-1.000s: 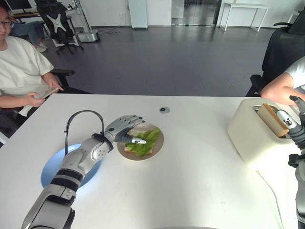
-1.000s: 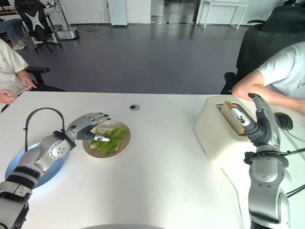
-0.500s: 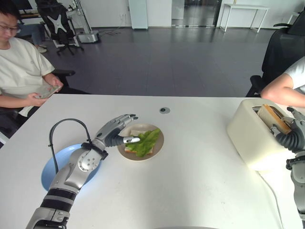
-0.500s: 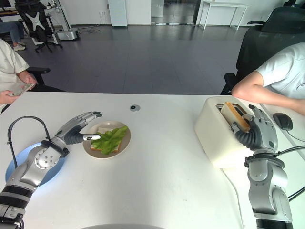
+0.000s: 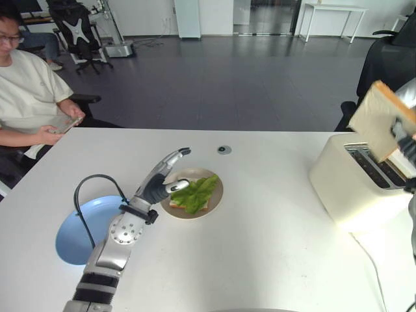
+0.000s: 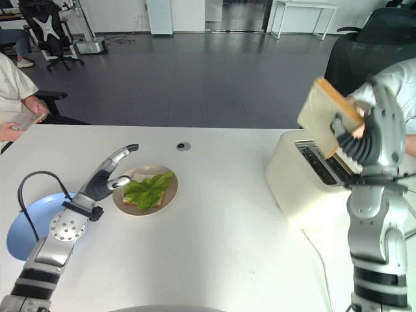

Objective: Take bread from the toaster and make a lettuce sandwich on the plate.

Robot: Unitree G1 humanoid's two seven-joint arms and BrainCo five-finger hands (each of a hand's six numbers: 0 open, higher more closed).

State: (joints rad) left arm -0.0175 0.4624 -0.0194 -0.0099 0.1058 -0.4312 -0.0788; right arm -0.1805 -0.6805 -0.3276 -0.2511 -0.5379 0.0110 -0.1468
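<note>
A: So where's this thing at with the sandwich? Looks half built to me.

B: Pretty much. Nearest the robot there's a blue plate (image 5: 75, 227) on the table (image 5: 260, 247), down behind the left wrist, nothing on it. The left hand (image 5: 156, 185) sits just ahead of that, fingers stretched out and holding nothing, right at the left rim of the plate (image 5: 195, 215). The thumb tip is touching or nearly touching the lettuce (image 5: 195, 193), can't tell which.

A: And the lettuce is already on bread?

B: Yep, it lies on a bottom slice (image 6: 138, 177) on that plate, just right of the left hand's fingertips. Over on the other side the right hand (image 6: 372, 140) is wrapped around the second bread slice (image 6: 323, 112), gripping its lower edge and holding it tilted up in the air. The toaster (image 6: 296, 182) sits below and a bit left of that hand, and its slots look empty.

A: So the step is the top slice?

B: That's my read: bread's out of the toaster, now it's the carry. Next move needs the right hand to swing the slice well across to its left, level it out and set it down on the lettuce. The left hand's close to the drop zone, so I'd guess it should back off or the two could bump. The lettuce sticks out past the bottom slice too, so a sloppy drop might drag it off.
</note>
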